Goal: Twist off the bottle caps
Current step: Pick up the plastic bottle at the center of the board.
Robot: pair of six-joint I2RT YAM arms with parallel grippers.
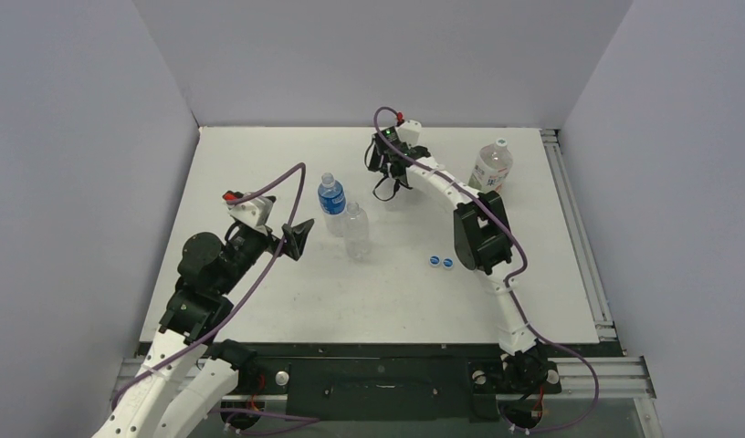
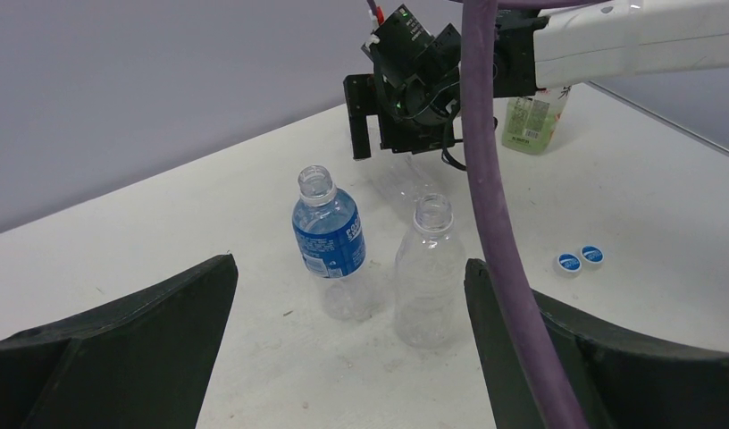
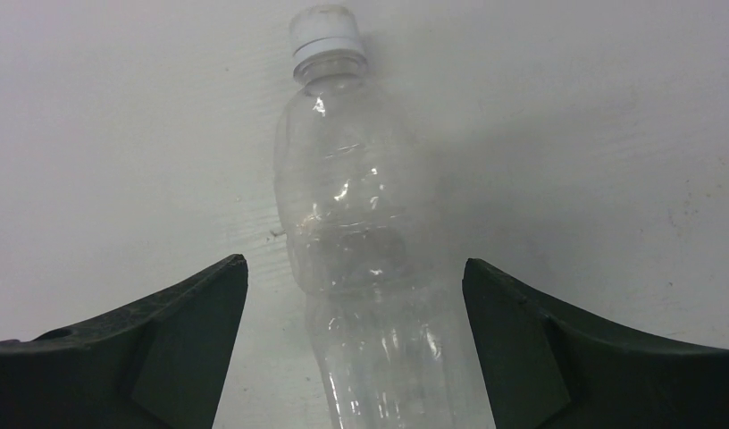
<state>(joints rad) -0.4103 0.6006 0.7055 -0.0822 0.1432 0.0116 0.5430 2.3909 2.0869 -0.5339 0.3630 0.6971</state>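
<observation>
Bottle (image 3: 361, 232), white cap (image 3: 323, 36) on, lies flat on the table (image 3: 611, 134) between the spread jaws of the right tool (image 3: 352, 268) (nothing gripped), likely framed for a grasp; the left tool (image 2: 350, 261), also wide open, faces two uncapped bottles (image 2: 428, 268).

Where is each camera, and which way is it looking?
Top: high behind the arms, looking down at the table; both arms show.
Left wrist: high, looking across at the blue-labelled bottle; its own fingers show.
Right wrist: looking down at the white-capped bottle; its own fingers show.
Shared: top and left wrist both see the two blue caps.
</observation>
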